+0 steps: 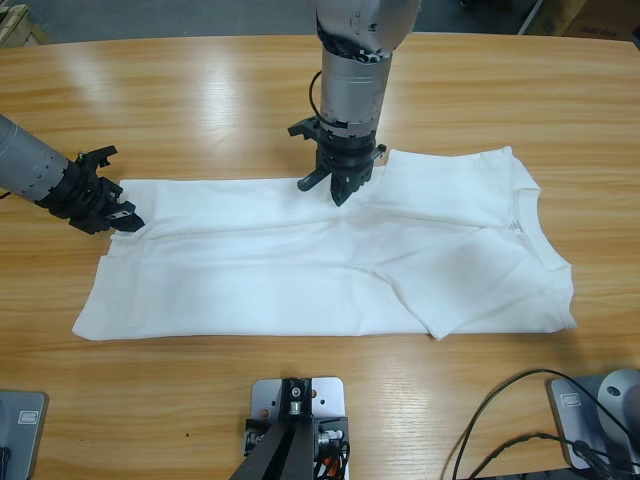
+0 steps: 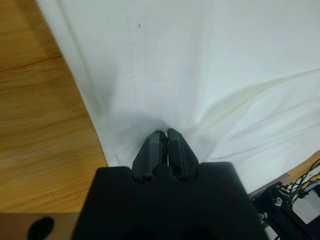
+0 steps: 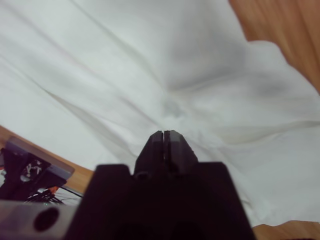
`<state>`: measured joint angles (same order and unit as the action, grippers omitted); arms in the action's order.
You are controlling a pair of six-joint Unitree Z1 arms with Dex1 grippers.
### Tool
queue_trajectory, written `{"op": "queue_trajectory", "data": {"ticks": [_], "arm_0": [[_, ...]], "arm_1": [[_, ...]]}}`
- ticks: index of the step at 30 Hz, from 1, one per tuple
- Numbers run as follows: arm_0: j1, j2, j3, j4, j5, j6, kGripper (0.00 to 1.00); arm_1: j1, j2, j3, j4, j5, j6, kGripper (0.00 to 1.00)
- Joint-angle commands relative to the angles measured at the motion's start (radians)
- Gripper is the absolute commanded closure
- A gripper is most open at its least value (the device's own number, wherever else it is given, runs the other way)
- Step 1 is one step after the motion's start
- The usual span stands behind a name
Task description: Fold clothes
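The clothes are one white T-shirt (image 1: 300,280) lying flat across the wooden table (image 1: 200,90), hem to the left, round neck and small label (image 1: 517,226) to the right. A flap is folded over near its front right. My left gripper (image 1: 128,220) comes in from the left edge and is shut on the shirt's far hem corner. In the left wrist view the cloth (image 2: 225,60) puckers at the closed tips (image 2: 166,134). My right gripper (image 1: 340,195) reaches down from the top middle, shut on the shirt's far edge. The fabric (image 3: 125,65) bunches at its tips (image 3: 164,134).
Bare wood surrounds the shirt on all sides, widest along the far side and left end. Black cables (image 1: 500,420) trail over the front right corner. Cardboard boxes (image 1: 590,15) stand beyond the table's far right edge.
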<state>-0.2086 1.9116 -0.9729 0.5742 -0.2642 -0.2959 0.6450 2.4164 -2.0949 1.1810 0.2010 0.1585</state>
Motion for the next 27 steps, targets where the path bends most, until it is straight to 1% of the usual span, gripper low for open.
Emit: {"op": "queue_trajectory", "data": {"ticks": [1, 13, 18, 27], "arm_0": [[-0.012, 0.069, -0.006, -0.011, 0.013, 0.008, 1.000], [-0.012, 0.075, -0.007, -0.011, 0.013, 0.009, 1.000], [-0.013, 0.075, -0.008, -0.011, 0.013, 0.010, 1.000], [-0.015, 0.075, -0.009, -0.011, 0.013, 0.011, 1.000]], "arm_1": [[-0.059, 0.079, -0.016, 0.022, -0.020, -0.022, 1.000], [-0.067, 0.113, -0.025, 0.029, -0.020, -0.022, 1.000], [-0.052, 0.128, -0.017, 0.032, -0.014, -0.022, 1.000], [-0.043, 0.086, 0.003, 0.036, -0.027, -0.031, 1.000]]}}
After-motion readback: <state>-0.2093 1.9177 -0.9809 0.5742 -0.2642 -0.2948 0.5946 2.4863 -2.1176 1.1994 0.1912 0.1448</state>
